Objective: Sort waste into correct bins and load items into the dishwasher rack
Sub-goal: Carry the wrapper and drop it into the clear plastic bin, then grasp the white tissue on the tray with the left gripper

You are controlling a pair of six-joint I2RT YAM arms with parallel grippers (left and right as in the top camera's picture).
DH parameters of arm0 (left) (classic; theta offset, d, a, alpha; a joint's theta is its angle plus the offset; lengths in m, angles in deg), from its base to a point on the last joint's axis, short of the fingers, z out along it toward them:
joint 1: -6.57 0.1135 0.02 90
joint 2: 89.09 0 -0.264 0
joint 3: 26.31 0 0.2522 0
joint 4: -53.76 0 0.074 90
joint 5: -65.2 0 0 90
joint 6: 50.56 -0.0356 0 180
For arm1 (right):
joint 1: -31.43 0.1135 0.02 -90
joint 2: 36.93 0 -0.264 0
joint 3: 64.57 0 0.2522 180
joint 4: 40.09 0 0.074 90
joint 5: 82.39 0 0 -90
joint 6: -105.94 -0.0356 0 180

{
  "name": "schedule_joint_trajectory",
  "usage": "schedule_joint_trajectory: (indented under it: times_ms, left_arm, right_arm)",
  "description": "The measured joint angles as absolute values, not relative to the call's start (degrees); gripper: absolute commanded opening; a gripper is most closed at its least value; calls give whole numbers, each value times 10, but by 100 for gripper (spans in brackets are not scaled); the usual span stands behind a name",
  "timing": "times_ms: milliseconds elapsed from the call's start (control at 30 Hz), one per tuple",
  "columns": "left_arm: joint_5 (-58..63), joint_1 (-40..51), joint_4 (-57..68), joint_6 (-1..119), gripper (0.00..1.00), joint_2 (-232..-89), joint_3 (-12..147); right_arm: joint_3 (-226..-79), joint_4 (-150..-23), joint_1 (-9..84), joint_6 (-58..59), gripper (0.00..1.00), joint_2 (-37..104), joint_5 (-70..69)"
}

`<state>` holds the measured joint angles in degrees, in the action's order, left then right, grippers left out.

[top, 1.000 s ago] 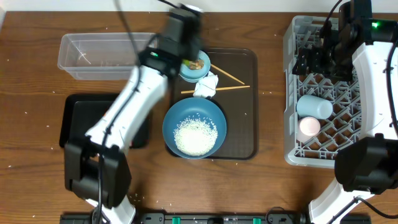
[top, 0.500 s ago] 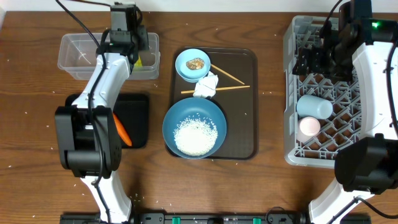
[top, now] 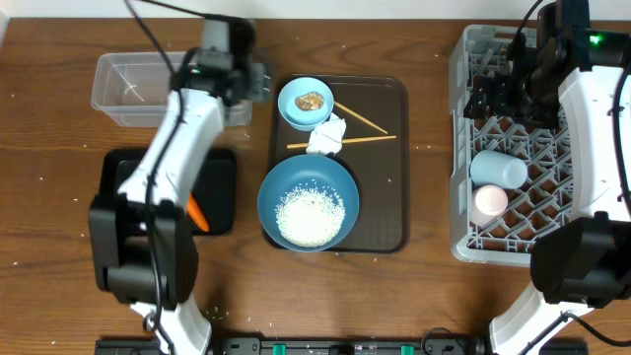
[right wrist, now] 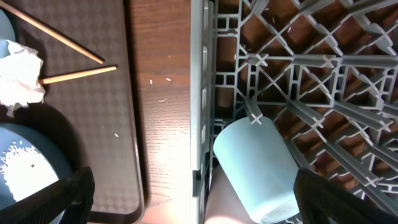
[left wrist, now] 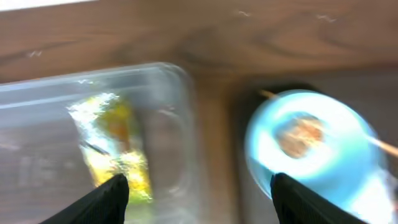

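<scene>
L gripper (left wrist: 203, 198) is spread wide and empty, over the gap btwn clear tub (left wrist: 37, 93) and small bowl (left wrist: 261, 143). Wrapper (left wrist: 115, 143), crinkly and shiny, lies inside the tub. Next is prob. the brown lump (left wrist: 300, 134) in the bowl. It looks crumbly, so I'd drop straight down, pinch gently, and keep off the smooth rim. Far side, R gripper (right wrist: 202, 199) gapes empty above the lattice rack (right wrist: 323, 62), w/ light blue cup (right wrist: 258, 165) on its side.

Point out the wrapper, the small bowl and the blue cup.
wrapper (left wrist: 115, 146): left wrist view, its crinkled yellow middle.
small bowl (top: 290, 106): overhead view, bare left inner wall.
blue cup (right wrist: 255, 165): right wrist view, its side wall.
</scene>
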<state>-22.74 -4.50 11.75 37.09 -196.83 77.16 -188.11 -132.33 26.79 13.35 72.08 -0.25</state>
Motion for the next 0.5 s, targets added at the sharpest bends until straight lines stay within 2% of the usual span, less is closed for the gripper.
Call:
schedule_joint_trajectory:
  times_ms: [267,500]
  left_arm:
    - [-201,-175,59,360,73,-1975,772]
    - [-216,-223,58,476,72,-2013,772]
  right_arm:
    - [-1881,-1322,268,134,95,721,-2]
    - [-1881,-1322,268,134,95,721,-2]
